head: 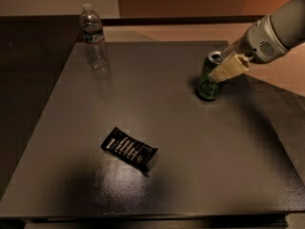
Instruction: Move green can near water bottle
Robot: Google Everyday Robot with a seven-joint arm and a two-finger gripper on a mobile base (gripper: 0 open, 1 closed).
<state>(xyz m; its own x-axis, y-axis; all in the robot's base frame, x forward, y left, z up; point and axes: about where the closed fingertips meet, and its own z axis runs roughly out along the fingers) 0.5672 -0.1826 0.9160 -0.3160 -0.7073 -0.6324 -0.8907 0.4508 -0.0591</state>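
Observation:
The green can (208,84) stands at the right side of the dark table (157,175), leaning a little. My gripper (218,67) comes in from the upper right and is shut on the can's upper part. One cream finger (229,67) lies across the can's front right side; the other finger is hidden behind it. The water bottle (94,38), clear with a white cap, stands upright at the table's far left corner, well away from the can.
A flat black snack packet (129,148) lies on the table at the front, left of centre. The table's right edge (286,142) runs close to the can and the arm. The floor lies beyond the far edge.

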